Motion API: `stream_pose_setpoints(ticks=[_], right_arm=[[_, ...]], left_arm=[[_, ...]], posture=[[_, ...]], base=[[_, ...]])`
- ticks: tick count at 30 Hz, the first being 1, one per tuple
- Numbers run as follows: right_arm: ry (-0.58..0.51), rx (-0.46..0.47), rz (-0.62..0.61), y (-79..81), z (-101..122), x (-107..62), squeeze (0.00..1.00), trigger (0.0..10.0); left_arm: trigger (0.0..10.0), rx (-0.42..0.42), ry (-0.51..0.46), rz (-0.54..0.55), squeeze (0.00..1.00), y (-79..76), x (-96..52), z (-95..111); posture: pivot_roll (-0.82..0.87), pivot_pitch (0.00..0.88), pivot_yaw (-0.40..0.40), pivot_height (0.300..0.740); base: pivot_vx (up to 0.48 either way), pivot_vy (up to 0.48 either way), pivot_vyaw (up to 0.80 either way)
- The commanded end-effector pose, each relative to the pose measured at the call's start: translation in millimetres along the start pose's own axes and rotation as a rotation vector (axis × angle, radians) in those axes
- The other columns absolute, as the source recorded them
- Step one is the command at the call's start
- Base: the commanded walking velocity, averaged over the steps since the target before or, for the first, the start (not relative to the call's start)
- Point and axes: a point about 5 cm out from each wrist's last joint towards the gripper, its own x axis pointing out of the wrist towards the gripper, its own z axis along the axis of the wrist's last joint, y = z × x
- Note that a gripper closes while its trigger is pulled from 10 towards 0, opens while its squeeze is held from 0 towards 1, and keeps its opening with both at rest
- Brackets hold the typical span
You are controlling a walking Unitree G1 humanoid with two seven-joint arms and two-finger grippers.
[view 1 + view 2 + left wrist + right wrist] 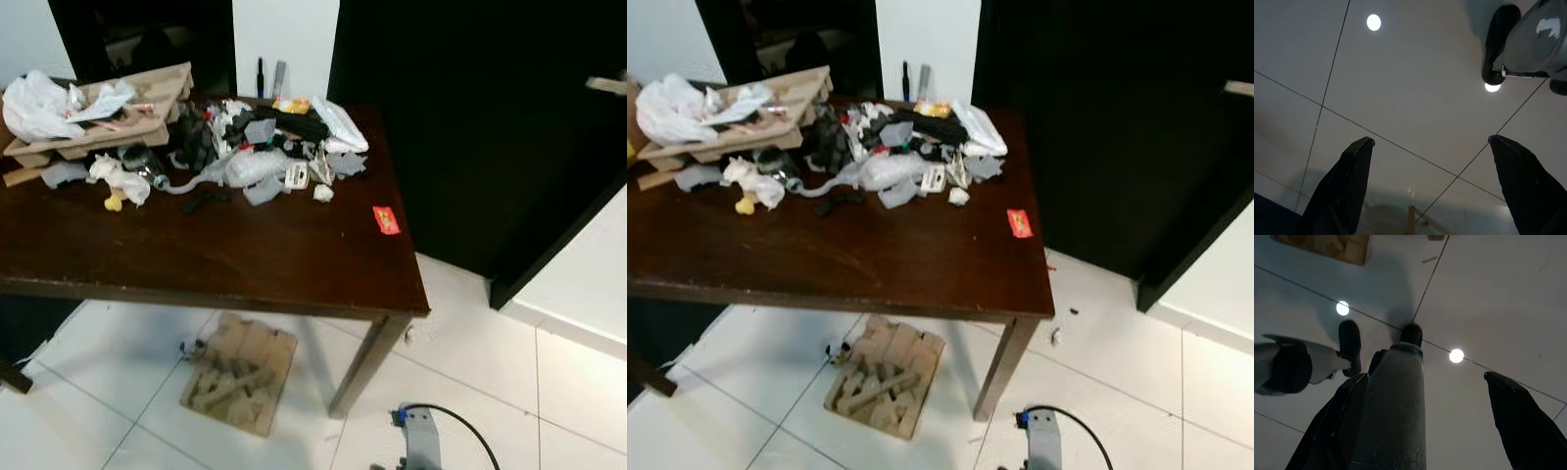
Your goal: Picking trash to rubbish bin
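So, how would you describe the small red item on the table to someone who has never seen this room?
Find the dark brown wooden table and follow its right-hand edge. There, apart from the heap of mixed trash at the back, lies a small flat red packet. It is the largest bright red piece and it lies alone on bare wood.

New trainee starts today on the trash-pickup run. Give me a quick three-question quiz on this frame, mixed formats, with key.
1. True or false: the red packet lies apart from the trash pile, near the right edge of the table.
2. What lies on the floor under the table? A) a rubbish bin B) a cardboard insert C) a chair
3. Fill in: both the left gripper and the right gripper point down at the ____ with fingers apart.

Key: 1 true; 2 B; 3 floor
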Motion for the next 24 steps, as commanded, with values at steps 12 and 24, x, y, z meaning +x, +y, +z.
stream_pose_setpoints(ticks=[12,24], right_arm=[[0.17,-0.103,-0.231,-37.0,-25,-8.6,0.0,10.0],[0.224,-0.031,-0.302,-58.0,-38,-16.3,0.0,10.0]], left_arm=[[10.0,-0.025,-0.009,-0.015,0.0,-6.3,0.3,2],[10.0,-0.025,0.003,-0.021,0.0,-8.4,0.2,-2]], posture=[[0.24,0.084,-0.052,0.74],[0.23,0.089,-0.063,0.74]], base=[[0.177,0.0,0.0],[0.0,-0.267,0.0]])
